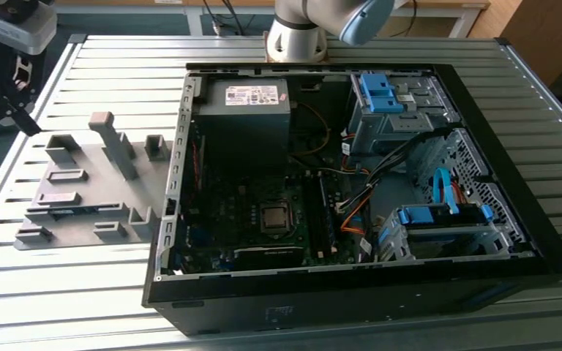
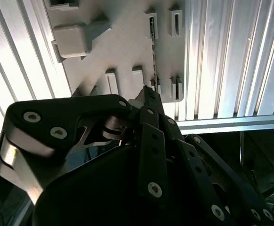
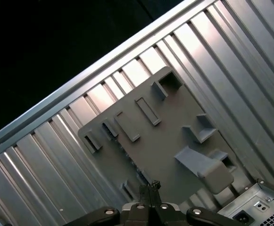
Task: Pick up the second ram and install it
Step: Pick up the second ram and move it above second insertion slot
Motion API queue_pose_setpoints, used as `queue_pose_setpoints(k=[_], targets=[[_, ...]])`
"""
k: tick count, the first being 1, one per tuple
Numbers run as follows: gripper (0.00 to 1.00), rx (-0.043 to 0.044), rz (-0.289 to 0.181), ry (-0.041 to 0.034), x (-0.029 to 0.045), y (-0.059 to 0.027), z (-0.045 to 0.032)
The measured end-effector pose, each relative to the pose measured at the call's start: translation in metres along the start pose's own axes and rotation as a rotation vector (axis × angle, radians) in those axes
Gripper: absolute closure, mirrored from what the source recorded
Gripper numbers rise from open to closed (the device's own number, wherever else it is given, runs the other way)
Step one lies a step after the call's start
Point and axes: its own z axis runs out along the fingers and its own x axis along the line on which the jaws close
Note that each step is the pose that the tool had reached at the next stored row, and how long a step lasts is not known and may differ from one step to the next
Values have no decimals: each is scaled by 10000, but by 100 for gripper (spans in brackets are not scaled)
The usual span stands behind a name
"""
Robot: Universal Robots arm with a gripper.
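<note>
Your tool (image 2: 148, 92) is closed on nothing and hangs over the grey fixture plate (image 2: 122, 44) on the worktop (image 2: 221, 56). The second ram (image 2: 152, 52) stands on edge in its slot just beyond the tips. By my reading it is not yet picked up, and fitting it into the computer case (image 1: 339, 296) remains.

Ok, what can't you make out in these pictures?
Ram: second wrist view, an edge-on thin strip in the fixture; chips unseen, one end hidden by the gripper.
Motherboard slots: exterior view, too dark and small to tell what is fitted.
Arm: exterior view, cut off by the top edge.
</note>
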Motion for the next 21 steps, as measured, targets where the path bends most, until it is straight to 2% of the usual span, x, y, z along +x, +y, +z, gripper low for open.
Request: queue_pose_setpoints(k=[13, 21], targets=[[89, -35, -1552, 27, 3, -2, 9], [89, -63, -2797, 48, 3, -2, 13]])
